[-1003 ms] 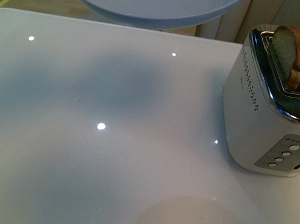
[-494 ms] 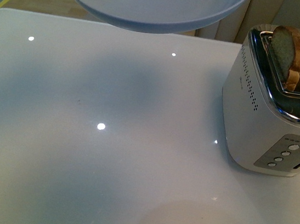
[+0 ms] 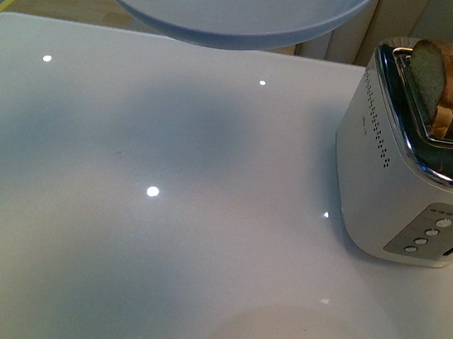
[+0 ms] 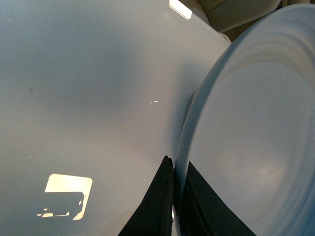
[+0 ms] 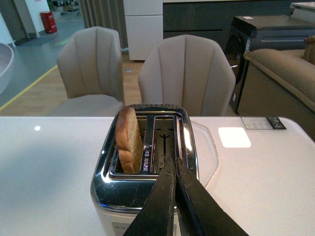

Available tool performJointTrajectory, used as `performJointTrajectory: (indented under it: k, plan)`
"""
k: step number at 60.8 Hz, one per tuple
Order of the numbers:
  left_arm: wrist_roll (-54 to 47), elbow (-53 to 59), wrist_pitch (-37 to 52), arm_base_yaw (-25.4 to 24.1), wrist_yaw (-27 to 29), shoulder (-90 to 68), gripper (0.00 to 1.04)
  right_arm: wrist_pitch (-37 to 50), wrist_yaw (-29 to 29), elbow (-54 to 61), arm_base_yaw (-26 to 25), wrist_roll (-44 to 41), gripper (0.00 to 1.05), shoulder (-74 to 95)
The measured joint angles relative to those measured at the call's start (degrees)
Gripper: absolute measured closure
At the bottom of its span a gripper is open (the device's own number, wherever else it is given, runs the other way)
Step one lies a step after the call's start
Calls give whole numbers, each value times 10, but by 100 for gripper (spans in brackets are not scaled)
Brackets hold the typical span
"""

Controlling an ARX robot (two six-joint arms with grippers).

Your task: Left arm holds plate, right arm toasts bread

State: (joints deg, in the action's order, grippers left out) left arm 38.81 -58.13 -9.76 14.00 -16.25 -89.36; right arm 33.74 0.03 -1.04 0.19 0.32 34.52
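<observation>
The left gripper (image 4: pixel 177 177) is clamping the rim of the plate (image 4: pixel 256 137) – one black finger under the edge, the other lying on the plate's inner face, as the left wrist view shows. In the front view the pale blue-grey plate is hanging in the air above the far left part of the white table (image 3: pixel 160 228), well clear of its surface, and its inner face is facing the camera. It is throwing a soft shadow on the glossy tabletop below.

The bread (image 3: pixel 437 76) is standing upright in the toaster (image 3: pixel 383 182), which is sitting on the table at the robot's right, well apart from the plate. The slice is occupying the slot on the side nearer the plate, with its rounded crust end sticking up above the chrome top. The other slot is showing nothing but its wire guides.

The right gripper (image 5: pixel 173 164) is hovering over the near end of the toaster – its two black fingers are pressed together with nothing between them, and they are not touching the bread. Beyond the table, two beige chairs (image 5: pixel 186 73) are standing side by side.
</observation>
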Motion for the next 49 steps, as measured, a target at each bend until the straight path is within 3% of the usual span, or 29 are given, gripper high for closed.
performJointTrajectory:
  k: [49]
  plan:
    - [0, 0, 0, 4, 0, 0, 102, -199, 0, 0, 0, 0, 103, -208]
